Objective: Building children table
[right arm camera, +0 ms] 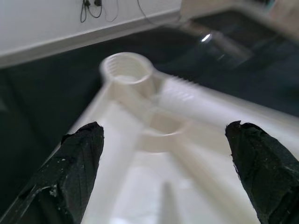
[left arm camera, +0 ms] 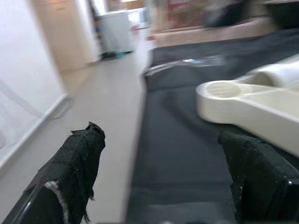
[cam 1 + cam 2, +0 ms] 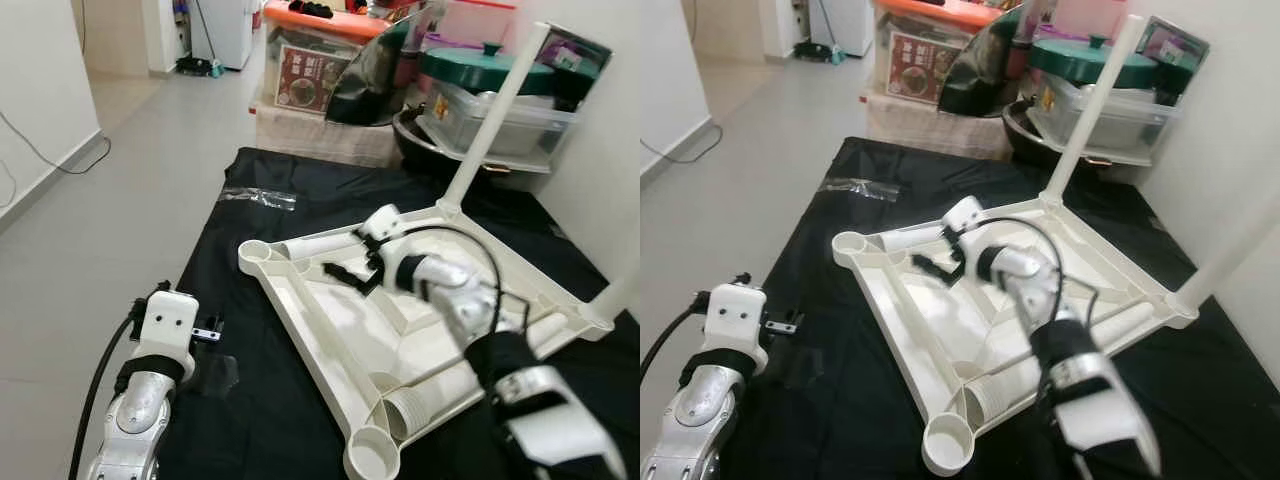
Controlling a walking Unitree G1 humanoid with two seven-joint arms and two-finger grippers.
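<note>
1. Right end effector (image 3: 345, 272) hangs released, fingers spread, over the upturned table top (image 3: 340, 330) near its far-left empty socket (image 3: 255, 251).
2. Left end effector (image 3: 212, 330), also spread, hovers low beside the black mat (image 3: 250, 400) — well apart from the work.
3. Two legs (image 3: 495, 115) stand fitted; two loose legs lie in the frame.
4. Likely next — grasp one leg and seat it in the socket.

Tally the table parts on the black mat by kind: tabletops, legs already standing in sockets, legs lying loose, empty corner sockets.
Tabletop, upside down: 1
Legs standing in sockets: 2
Legs lying loose on the tabletop: 2
Empty corner sockets: 2
Total: 7
</note>
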